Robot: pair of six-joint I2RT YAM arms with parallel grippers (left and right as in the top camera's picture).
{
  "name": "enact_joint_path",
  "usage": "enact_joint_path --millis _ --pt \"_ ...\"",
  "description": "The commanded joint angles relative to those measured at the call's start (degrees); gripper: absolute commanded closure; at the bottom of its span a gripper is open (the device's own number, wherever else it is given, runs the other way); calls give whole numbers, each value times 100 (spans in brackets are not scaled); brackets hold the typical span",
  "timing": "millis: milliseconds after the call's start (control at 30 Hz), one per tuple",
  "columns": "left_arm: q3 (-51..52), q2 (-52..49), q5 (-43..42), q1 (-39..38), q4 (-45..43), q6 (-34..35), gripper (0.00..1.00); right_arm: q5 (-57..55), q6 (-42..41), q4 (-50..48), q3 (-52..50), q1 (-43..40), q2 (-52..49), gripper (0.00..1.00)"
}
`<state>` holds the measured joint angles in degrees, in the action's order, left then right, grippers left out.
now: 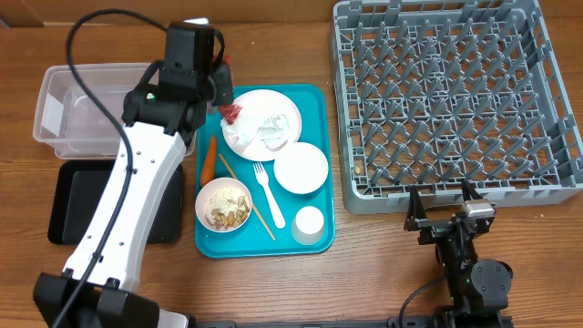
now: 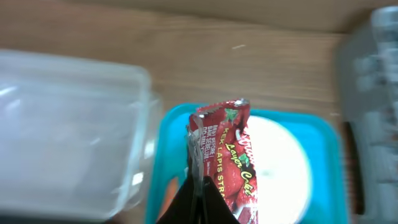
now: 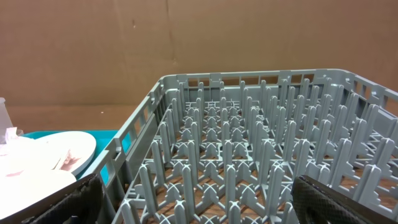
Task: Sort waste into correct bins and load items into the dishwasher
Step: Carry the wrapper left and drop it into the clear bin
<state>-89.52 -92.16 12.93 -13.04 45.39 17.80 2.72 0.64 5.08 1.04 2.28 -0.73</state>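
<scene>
Wrapper (image 1: 230,111), red, is pinched by its lower edge in the closed left jaws at the end of the left arm (image 1: 137,182). From the left wrist view it stands up out of the jaws with its printed face showing. It hangs over the far left corner of the teal tray (image 1: 319,96), between the tub (image 1: 77,105) and the plate (image 1: 273,107). It looks lifted clear of the plate, though the overhead view does not settle whether its tip touches the rim.

The plate lies in the tray's far half with crumpled napkins (image 1: 264,134) on it. A carrot (image 1: 209,157) lies along the tray's left edge, just beside a bowl (image 1: 223,202) holding beige scraps (image 1: 226,215). A stick (image 1: 248,199) runs slantwise past that bowl toward the tray's near edge, and a fork (image 1: 269,193) lies beside it, tines toward the plate. A second bowl (image 1: 301,168) sits to the right of the fork, and a cup (image 1: 309,225) stands in the tray's near right corner.

The tub is clear and sits on the table (image 1: 364,273) left of the tray, with the black tray (image 1: 73,205) just in front of it; the left arm crosses above the black tray's right side.

The rack (image 1: 455,91) stands on the right, well apart from the tub, its pegs bare. The right arm (image 1: 469,264) sits low in front of the rack's near wall, and the right jaws are spread wide with nothing between them, facing into the rack.
</scene>
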Motion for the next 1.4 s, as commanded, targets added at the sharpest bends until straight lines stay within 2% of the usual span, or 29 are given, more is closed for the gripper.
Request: enact_joint_path --millis 0,333,700,867,1367 --pt "-72 98 1126 162 299 284 96 -4 24 -44 -59 -11 57 0" --pt "-63 68 1071 1263 754 876 96 -4 24 -44 -59 -11 57 0" --pt "-57 -52 195 2671 741 1143 96 -4 24 -44 -59 -11 57 0" --pt "-57 -391 63 2885 654 1147 96 -4 24 -44 -59 -11 57 0" --pt "-57 -1556 52 3237 -498 1408 96 -4 24 -44 -59 -11 57 0"
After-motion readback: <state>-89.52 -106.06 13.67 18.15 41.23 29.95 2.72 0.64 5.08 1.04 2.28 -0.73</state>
